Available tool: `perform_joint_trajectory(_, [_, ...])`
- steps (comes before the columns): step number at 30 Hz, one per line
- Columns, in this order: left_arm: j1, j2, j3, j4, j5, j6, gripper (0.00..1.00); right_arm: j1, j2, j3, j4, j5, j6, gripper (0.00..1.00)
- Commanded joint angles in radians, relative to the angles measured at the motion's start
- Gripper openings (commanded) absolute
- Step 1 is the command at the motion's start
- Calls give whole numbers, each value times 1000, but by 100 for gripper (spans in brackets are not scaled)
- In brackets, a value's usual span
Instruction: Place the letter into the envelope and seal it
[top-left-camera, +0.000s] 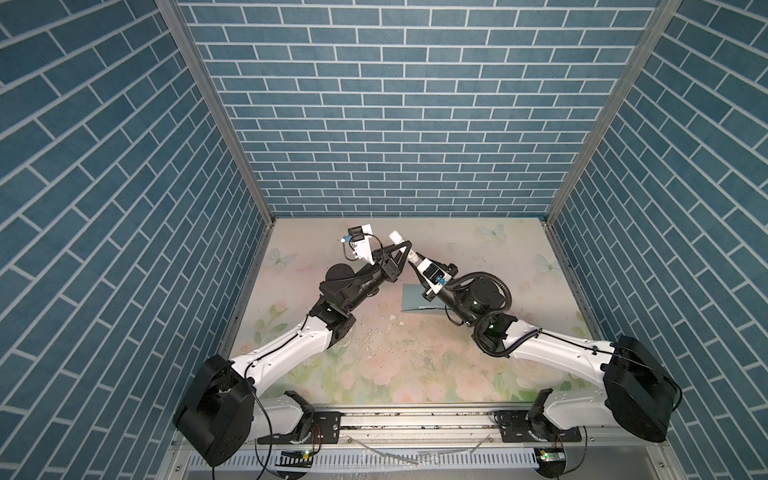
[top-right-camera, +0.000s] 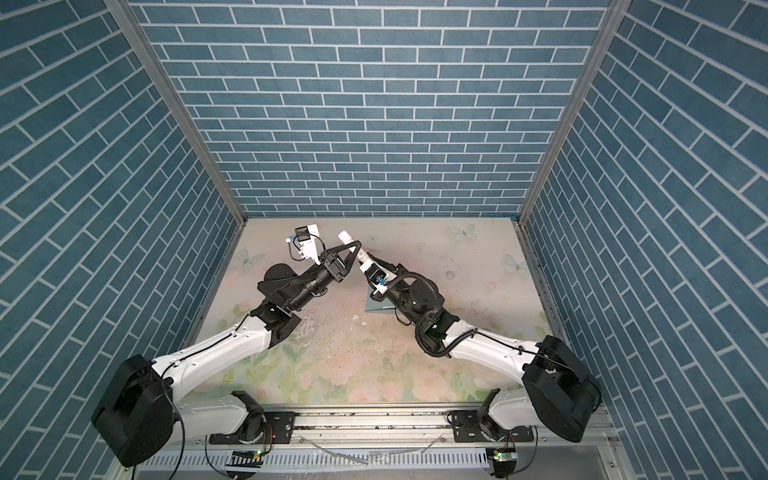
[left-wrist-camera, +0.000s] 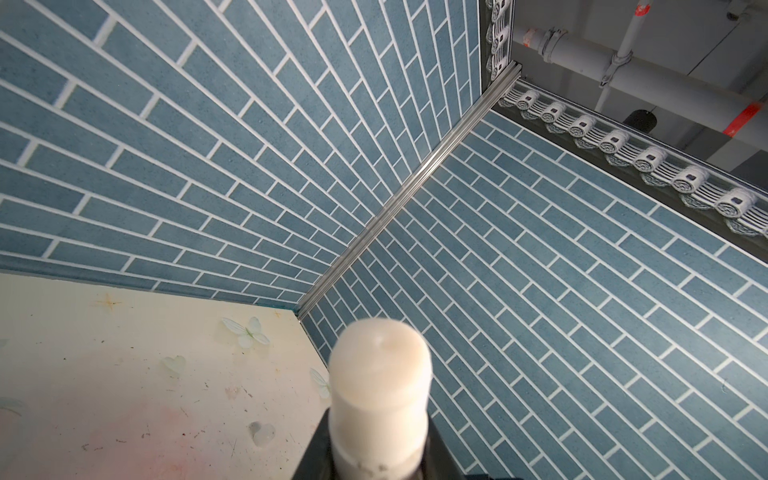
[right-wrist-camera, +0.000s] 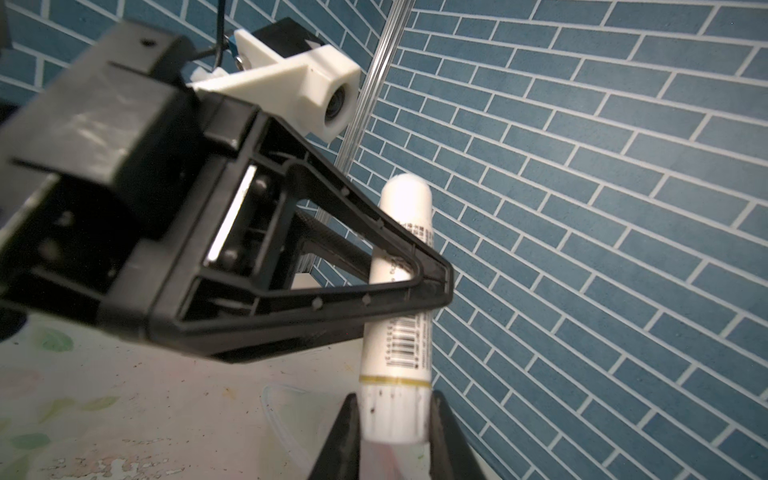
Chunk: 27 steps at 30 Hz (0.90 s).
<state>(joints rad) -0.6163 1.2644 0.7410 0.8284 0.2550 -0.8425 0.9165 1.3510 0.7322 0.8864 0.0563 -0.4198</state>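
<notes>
A white glue stick (top-left-camera: 399, 241) (top-right-camera: 348, 240) with a barcode and a gold band is held up over the back middle of the table by both arms. My left gripper (top-left-camera: 409, 252) (top-right-camera: 358, 250) (left-wrist-camera: 380, 451) is shut across its body. My right gripper (top-left-camera: 417, 262) (top-right-camera: 365, 267) (right-wrist-camera: 395, 419) is shut on its lower end below the gold band, both jaws against the glue stick (right-wrist-camera: 405, 340). The teal envelope (top-left-camera: 415, 297) (top-right-camera: 376, 306) lies flat on the table under the right arm, partly covered by it. The letter is out of view.
The floral table mat (top-left-camera: 374, 365) carries small scraps and specks near its middle. A pale butterfly wing is printed on the table mat. Blue brick walls (top-left-camera: 395, 124) close in the back and both sides.
</notes>
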Motion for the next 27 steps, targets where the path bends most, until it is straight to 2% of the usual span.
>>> perform_joint_trajectory(1, [-2, 3, 12, 25, 9, 4, 0, 5, 4, 38, 51, -10, 19, 17])
perform_joint_trajectory(6, [-2, 3, 10, 25, 14, 9, 0, -7, -4, 83, 9, -100, 204, 14])
perform_joint_trajectory(11, [-2, 1, 10, 26, 28, 24, 0, -129, -13, 115, 52, -320, 637, 13])
perform_joint_trajectory(14, [-2, -1, 8, 25, 33, 33, 0, -189, -9, 123, 125, -387, 841, 13])
perform_joint_trajectory(16, [-2, -1, 9, 26, 33, 35, 0, -208, -4, 135, 138, -424, 910, 13])
perform_joint_trajectory(20, [-2, -2, 7, 25, 22, 13, 0, -211, -3, 151, 113, -460, 904, 19])
perform_joint_trajectory(22, [-2, -5, 10, 19, 5, -29, 0, -209, -6, 134, 130, -448, 859, 28])
perform_joint_trajectory(24, [-2, -9, 22, 0, -15, -75, 0, -201, -20, 96, 163, -405, 776, 39])
perform_joint_trajectory(27, [-2, -22, 40, -48, -42, -141, 0, -161, -50, 24, 195, -287, 564, 52])
